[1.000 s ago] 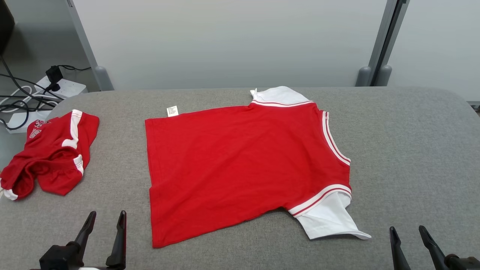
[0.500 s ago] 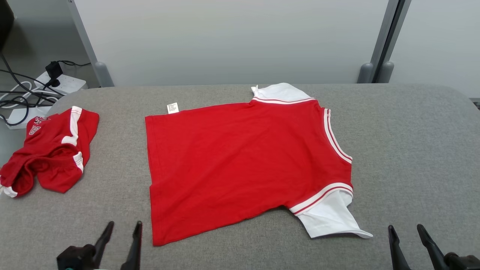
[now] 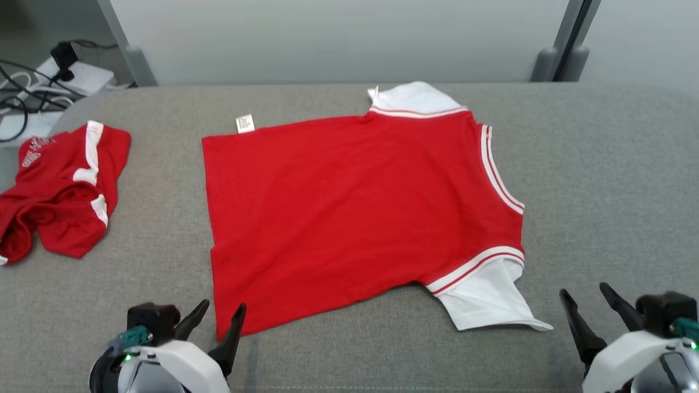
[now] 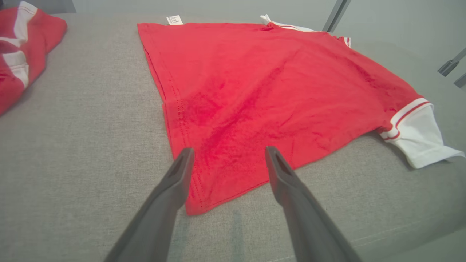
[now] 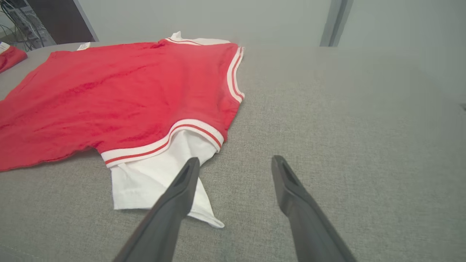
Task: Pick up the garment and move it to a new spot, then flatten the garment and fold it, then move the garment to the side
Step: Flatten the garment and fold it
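The left gripper [image 3: 223, 307] and right gripper [image 3: 583, 290] each have two long black fingers [image 4: 171, 196] tapering to points. Each wrist is a glossy, rounded white shell [image 3: 164, 367]. On the shell sit a black block [image 3: 153, 316], a teal connector [image 3: 134, 334] and a small green light [image 3: 126, 357].

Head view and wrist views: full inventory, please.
red short-sleeved shirt with white sleeves: one, red and white, spread flat mid-table
small white label: one, white, at the shirt's far left corner
crumpled red garment with white stripes: one, red and white, table's left edge
grey fabric-covered table: one, grey, under both garments
white power strip with black cables: one, white, beyond table's far left
left tool: one, dark, open, at shirt's near left corner
right tool: one, dark, open, right of near sleeve
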